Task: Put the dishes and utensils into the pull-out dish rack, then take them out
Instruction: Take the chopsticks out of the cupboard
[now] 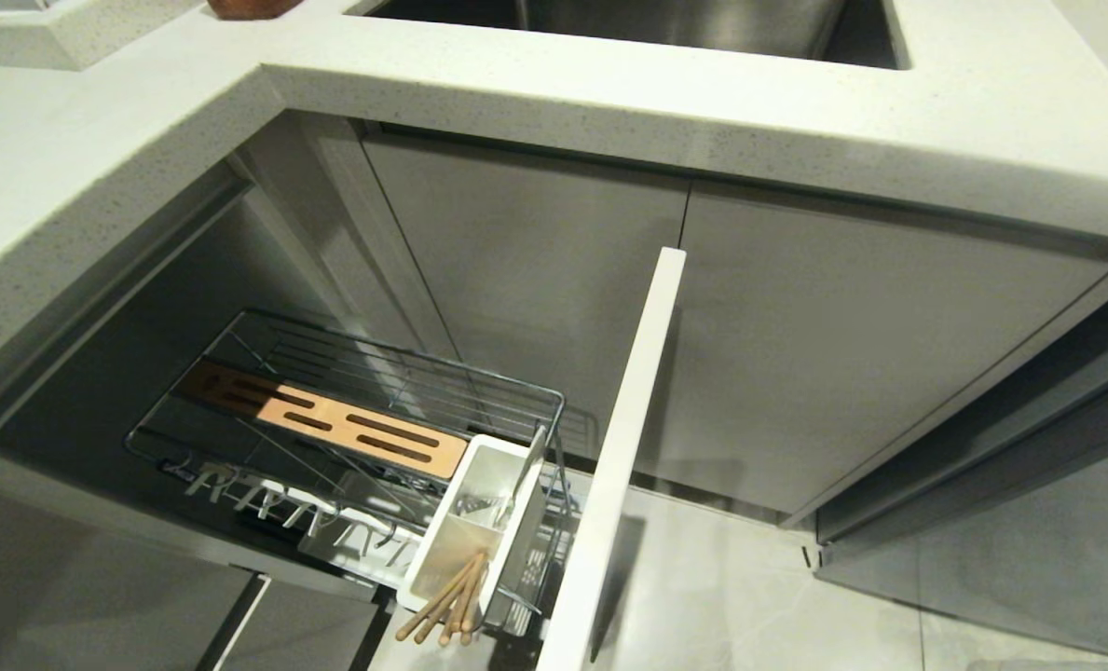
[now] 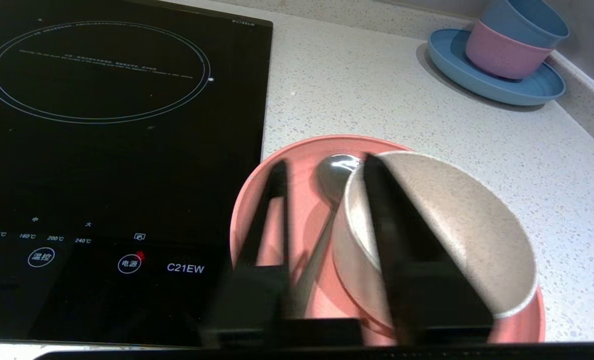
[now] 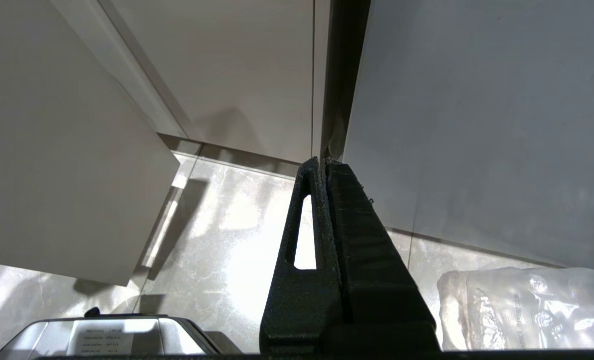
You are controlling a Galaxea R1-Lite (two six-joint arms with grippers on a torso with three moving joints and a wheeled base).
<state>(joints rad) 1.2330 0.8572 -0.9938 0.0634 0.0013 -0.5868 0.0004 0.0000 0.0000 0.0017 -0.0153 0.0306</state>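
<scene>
On the speckled counter lies the pink plate [image 2: 304, 210], seen in the left wrist view. The cream-white bowl [image 2: 466, 225] sits on it, and the metal spoon [image 2: 334, 172] lies on the plate beside the bowl. My left gripper [image 2: 324, 161] is open just above them. One finger is over the plate, the other over the bowl's rim, and the spoon shows in the gap. The head view shows the pull-out dish rack [image 1: 376, 373] drawn out. The chopsticks [image 1: 446, 606] stand in its white caddy [image 1: 460, 550]. My right gripper [image 3: 321, 162] hangs shut over the floor.
A black induction hob [image 2: 102, 150] borders the plate. A blue plate with stacked pink and blue cups [image 2: 501, 75] stands by the wall. The rack's pale front panel [image 1: 619, 447] juts out beneath the steel sink [image 1: 628, 23]. A plastic bag [image 3: 526, 310] lies on the floor.
</scene>
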